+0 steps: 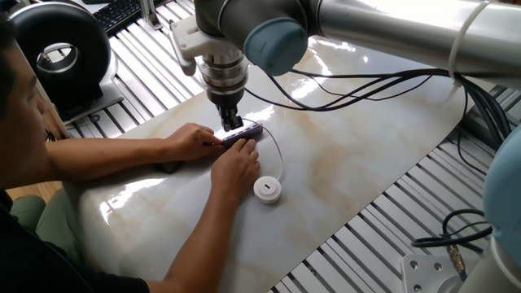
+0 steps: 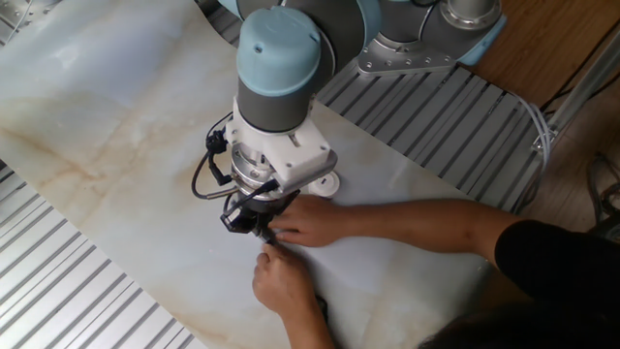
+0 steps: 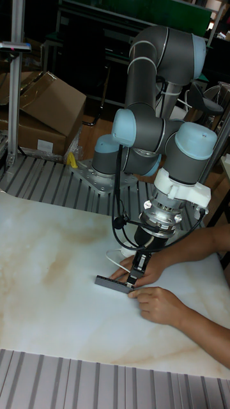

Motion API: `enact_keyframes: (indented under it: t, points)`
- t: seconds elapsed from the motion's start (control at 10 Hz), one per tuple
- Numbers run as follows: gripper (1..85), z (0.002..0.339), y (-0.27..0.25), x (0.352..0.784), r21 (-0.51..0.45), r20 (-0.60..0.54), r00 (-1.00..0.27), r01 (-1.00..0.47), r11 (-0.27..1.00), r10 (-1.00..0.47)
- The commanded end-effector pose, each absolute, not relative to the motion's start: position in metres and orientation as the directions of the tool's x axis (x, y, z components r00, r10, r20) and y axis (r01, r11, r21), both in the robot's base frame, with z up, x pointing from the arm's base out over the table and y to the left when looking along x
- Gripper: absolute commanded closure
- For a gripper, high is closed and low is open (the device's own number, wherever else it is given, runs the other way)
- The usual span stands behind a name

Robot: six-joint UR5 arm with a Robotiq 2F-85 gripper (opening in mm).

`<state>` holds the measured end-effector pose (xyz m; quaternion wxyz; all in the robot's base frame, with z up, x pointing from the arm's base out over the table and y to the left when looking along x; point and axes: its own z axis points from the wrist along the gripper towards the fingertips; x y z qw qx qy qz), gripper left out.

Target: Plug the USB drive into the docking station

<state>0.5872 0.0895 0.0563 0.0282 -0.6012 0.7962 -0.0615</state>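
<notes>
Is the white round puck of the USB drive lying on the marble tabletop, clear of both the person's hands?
Yes: the USB drive puck rests on the tabletop, just beyond the nearer hand.

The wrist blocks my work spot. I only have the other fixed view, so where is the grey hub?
Observer: The docking station stands on its long edge on the marble, with one of the person's hands behind it and the other hand in front.
Operator: And the pincer?
Observer: The pincer points straight down, its tip at the bar's end nearest the hands. I cannot tell whether it is shut.
Operator: Is the puck lifted?
Observer: No. The USB drive rests on the table, its thin white cable arcing toward the bar.
</notes>
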Motion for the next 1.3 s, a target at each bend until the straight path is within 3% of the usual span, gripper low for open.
enact_keyframes:
  t: [0.0, 1.2]
  points:
    - [84.3, 0.0551, 0.0871, 0.5826, -0.118, 0.015, -0.267, -0.957, 0.264, -0.964]
    - [84.3, 0.0471, 0.0856, 0.5728, -0.097, 0.010, -0.263, -0.960, 0.261, -0.965]
